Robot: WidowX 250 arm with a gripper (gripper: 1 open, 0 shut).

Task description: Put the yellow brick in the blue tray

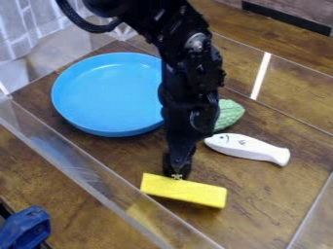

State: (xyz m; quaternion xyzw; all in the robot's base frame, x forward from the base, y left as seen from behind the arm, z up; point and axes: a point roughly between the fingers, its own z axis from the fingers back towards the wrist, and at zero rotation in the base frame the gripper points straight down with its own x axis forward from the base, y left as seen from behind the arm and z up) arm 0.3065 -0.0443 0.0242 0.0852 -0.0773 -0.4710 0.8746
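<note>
The yellow brick [190, 193] is tipped, near the front and well apart from the blue tray [81, 105]. The tray is a wide round dish at the left back with nothing in it. My gripper [174, 172] points almost straight down over the brick's middle. Its fingertips sit at the brick's back edge and its jaws are closed. Whether they touch the brick I cannot tell. The arm hides the tray's right rim.
A green ribbed oval toy [229, 114] lies right of the arm, partly behind it. A white fish-shaped toy [250, 148] lies right of the gripper. Clear plastic walls [92, 185] line the front and left. A blue object [21, 230] sits outside at the bottom left.
</note>
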